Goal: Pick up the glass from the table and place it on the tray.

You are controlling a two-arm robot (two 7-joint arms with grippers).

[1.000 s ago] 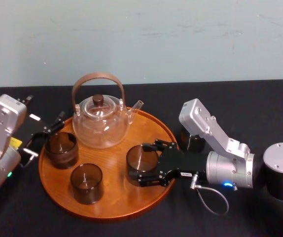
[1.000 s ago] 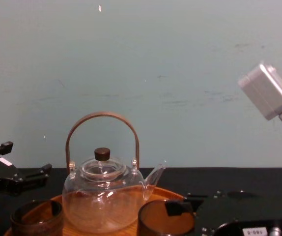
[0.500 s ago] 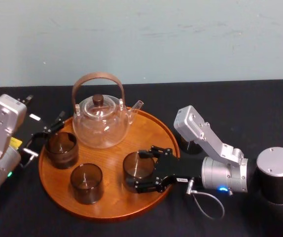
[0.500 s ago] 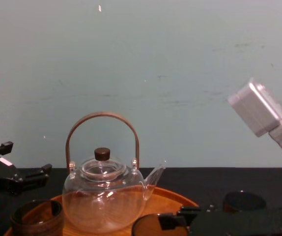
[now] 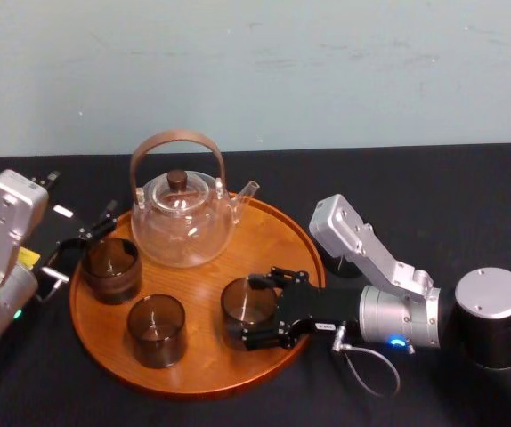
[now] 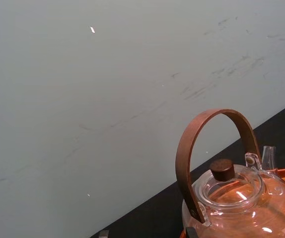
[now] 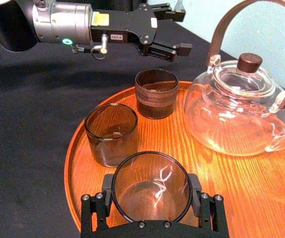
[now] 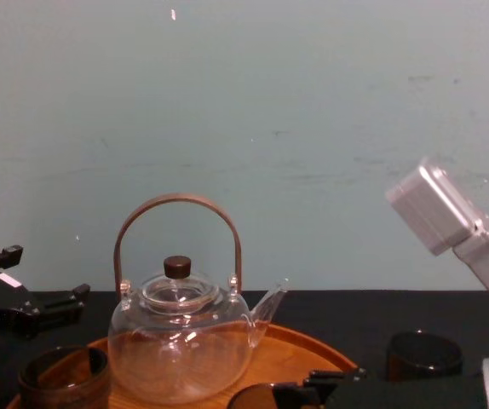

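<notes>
Saw a flat matte black tabletop (image 5: 469, 187) carrying a large round orange-brown wooden tray (image 5: 273, 240). Found a clear glass teapot with arched brown handle (image 5: 182, 222) standing on the tray's far part. Noted the right gripper (image 5: 248, 311) stretched in over the tray's right rim, jaws clenched on a small dark smoky-brown glass tumbler (image 7: 151, 181) set inside the rim, at the tray's right front. Noted the left gripper (image 5: 82, 249) at the tray's left edge, jaws spread, holding nothing, near a second dark tumbler (image 5: 110, 267).

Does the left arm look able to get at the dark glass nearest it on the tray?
Probably yes: the left end effector sits open right beside that dark glass, with nothing between them.
</notes>
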